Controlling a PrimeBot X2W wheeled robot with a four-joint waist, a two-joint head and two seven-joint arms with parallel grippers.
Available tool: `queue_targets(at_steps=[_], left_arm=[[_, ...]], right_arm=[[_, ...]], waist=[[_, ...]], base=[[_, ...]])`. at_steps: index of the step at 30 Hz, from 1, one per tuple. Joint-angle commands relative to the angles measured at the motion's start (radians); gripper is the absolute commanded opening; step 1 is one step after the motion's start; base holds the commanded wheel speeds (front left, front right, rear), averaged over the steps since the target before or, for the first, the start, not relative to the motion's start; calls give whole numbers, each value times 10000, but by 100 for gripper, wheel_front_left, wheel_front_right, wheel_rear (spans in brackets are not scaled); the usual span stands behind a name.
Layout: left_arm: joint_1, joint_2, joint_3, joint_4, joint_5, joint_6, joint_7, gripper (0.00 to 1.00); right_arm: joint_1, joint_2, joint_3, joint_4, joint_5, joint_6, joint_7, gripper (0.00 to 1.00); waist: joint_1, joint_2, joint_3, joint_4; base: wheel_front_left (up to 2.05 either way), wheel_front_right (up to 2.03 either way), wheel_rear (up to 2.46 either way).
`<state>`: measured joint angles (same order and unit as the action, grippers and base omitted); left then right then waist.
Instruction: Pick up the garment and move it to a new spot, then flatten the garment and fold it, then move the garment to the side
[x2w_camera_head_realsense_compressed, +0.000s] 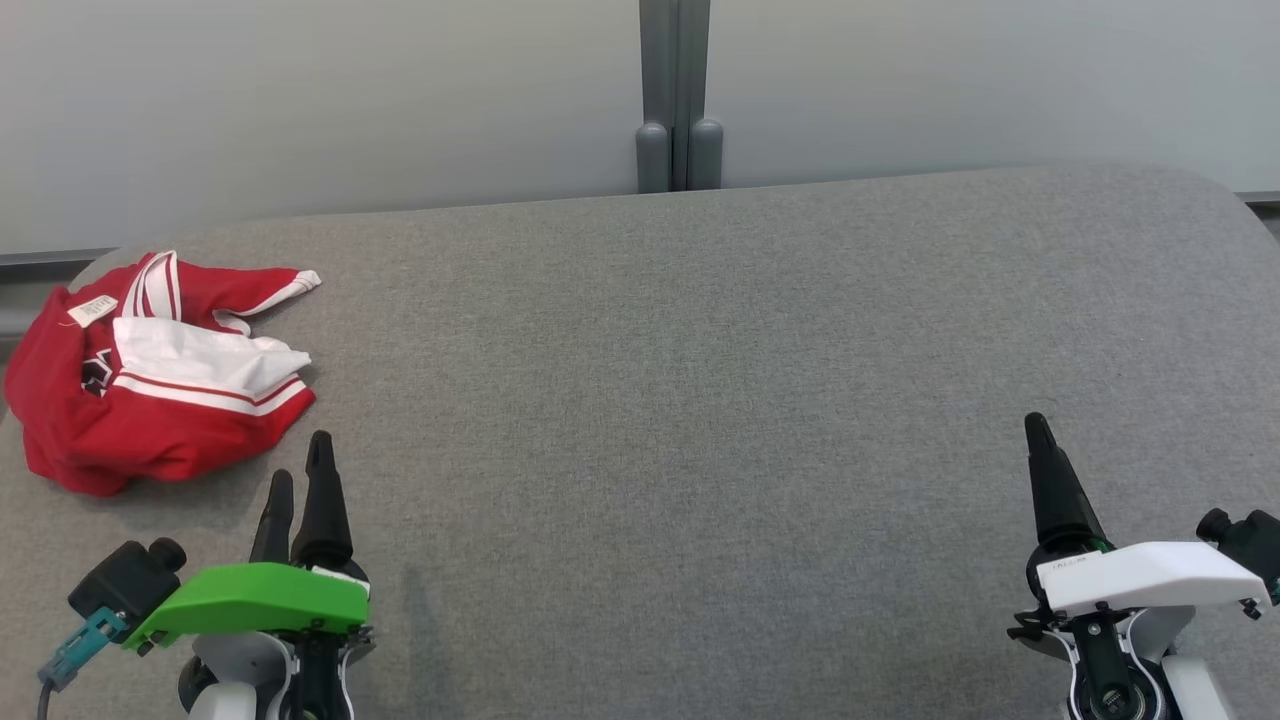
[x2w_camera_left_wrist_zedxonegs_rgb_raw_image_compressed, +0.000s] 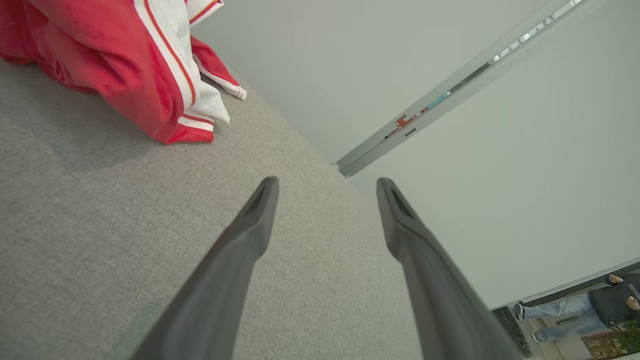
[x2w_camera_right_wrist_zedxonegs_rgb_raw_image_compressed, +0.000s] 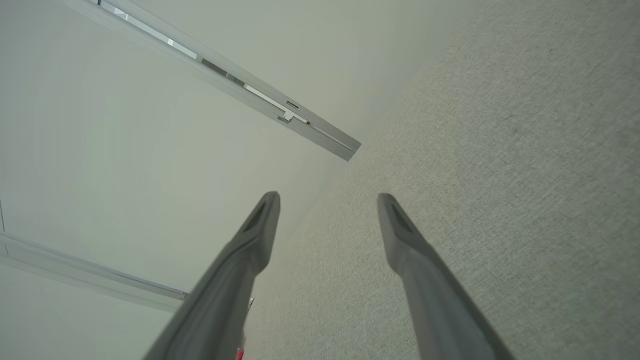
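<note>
The garment (x2w_camera_head_realsense_compressed: 150, 375), a red piece with white stripes and a white panel, is seen lying at the far left of the grey cloth-covered table (x2w_camera_head_realsense_compressed: 700, 400), close to the table's left edge and its far corner. It is heaped loosely: a striped end is thrown out toward the middle of the table, a label is turned up on top, and no clean folded edge can be made out. From this lie it is judged that the flattening and folding are not yet done, and that the pick-up, the move to a new spot and the final move to the side are all left; whether the heap is instead a rough finished fold already set aside cannot be settled from these views. The left gripper (x2w_camera_head_realsense_compressed: 301, 458) is placed just beside the near edge of the garment but apart from it, with bare table between. In the left wrist view its fingers (x2w_camera_left_wrist_zedxonegs_rgb_raw_image_compressed: 250, 235) are spread wide with nothing between them. The right gripper (x2w_camera_right_wrist_zedxonegs_rgb_raw_image_compressed: 328, 196) is held well apart from the garment, at the table's right side, likewise spread wide and empty; nothing is gripped or touched by either.
</note>
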<state>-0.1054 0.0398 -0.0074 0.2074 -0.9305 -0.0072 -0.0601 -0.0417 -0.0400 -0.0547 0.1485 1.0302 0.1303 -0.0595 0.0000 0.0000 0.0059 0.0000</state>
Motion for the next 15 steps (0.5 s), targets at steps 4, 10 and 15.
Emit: queue_targets(at_steps=[4,10,15], left_arm=[[-332,82,-119,-45,904,110,-210,100],[-374,89,-189,52,1753,137,-400,100],[-353,99,-199,58,2384,179,-541,100]], right_arm=[[38,-66,129,-258,-838,3,-212,100],[104,-74,273,-305,-1659,3,-399,100],[164,-79,340,-362,-2226,3,-549,100]], waist=[[0,0,-3,4],[0,0,-7,13],[0,0,-16,21]], base=[[0,0,0],[0,0,0],[0,0,0]])
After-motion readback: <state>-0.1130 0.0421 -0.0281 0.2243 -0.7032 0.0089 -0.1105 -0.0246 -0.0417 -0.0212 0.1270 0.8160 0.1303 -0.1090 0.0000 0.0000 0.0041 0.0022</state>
